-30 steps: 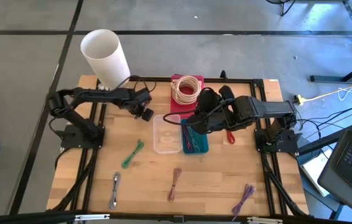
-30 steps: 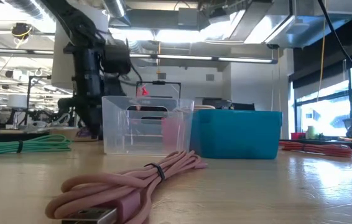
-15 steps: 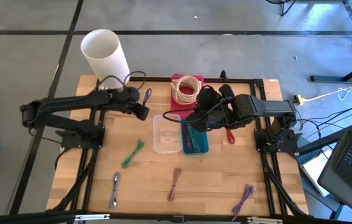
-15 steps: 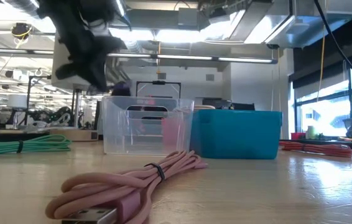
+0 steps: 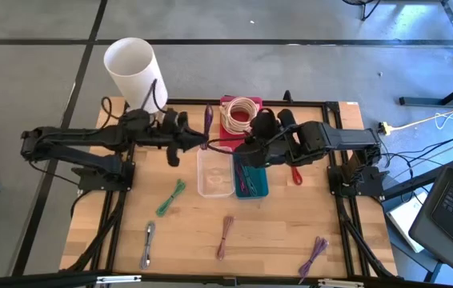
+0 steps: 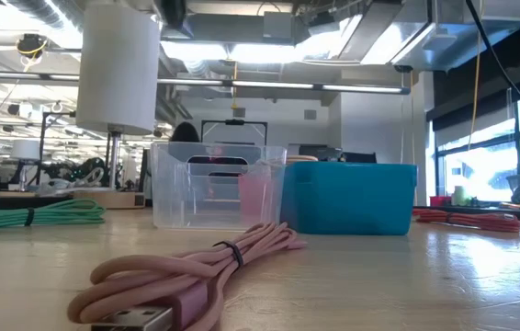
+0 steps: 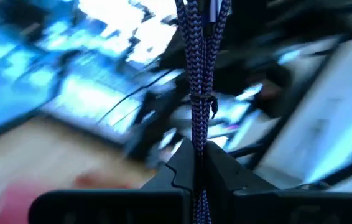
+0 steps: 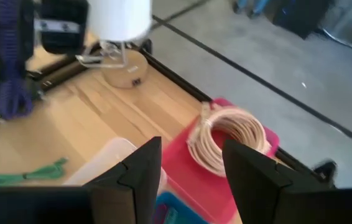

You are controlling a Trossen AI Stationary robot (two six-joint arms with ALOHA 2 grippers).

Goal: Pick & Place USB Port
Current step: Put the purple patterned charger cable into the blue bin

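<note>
My left gripper reaches in from the table's left and is shut on a purple braided cable bundle, held in the air by the far left corner of the clear bin. In the left wrist view the bundle, bound by a tie, runs across the fingers. My right gripper hovers open over the teal bin, which holds cables. In the right wrist view its fingers stand apart and touch nothing. Both bins rest side by side on the table. My left gripper pinches the purple bundle between its two fingers, below the tie. The bundle lies across the fingers and sticks out to both sides of their tips. It is lifted clear of the table, its free end pointing toward the far edge.
A pink tray with a cream cable coil sits behind the bins, and a white cylinder stands at the far left corner. Green, silver, pink and purple cables lie near the front. A red cable lies right of the teal bin.
My left gripper has risen from the far left of the table, out of the low view, and moved right toward the clear bin. It carries the purple cable bundle, lifted clear. The left arm has stretched out.
</note>
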